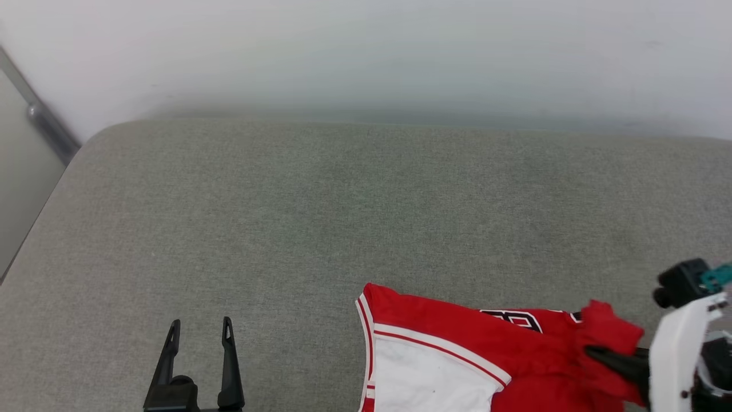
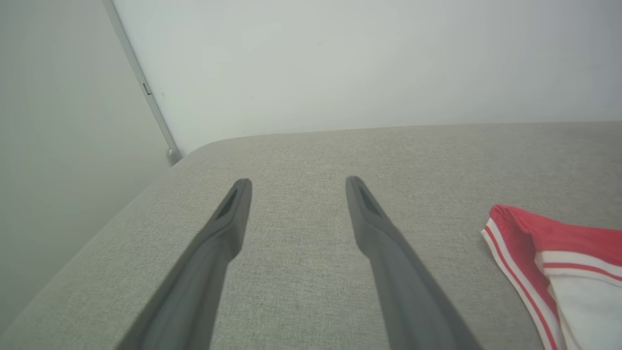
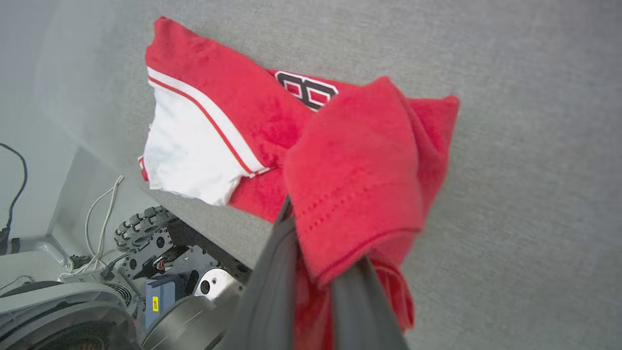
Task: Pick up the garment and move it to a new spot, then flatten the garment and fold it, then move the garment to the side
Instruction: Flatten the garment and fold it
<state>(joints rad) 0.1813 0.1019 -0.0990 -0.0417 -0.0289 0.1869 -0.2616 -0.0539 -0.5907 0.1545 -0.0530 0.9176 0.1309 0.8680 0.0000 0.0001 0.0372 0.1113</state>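
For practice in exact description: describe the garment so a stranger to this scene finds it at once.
On the broad grey padded surface below the white wall, look to the near right edge. There lies the garment, a fold pinched in the right gripper. It is bright red with a white panel, striped trim and a black-and-white number print, against plain grey.

Black-and-white numeral (image 3: 308,92), seemingly an 8 — on the garment (image 3: 228,92), half covered

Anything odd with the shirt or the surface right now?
Nothing damaged or spilled. The garment lies bunched at the near right of the grey cushion, a red fold pinched in the shut right tool and draped over it, half hiding the number print.
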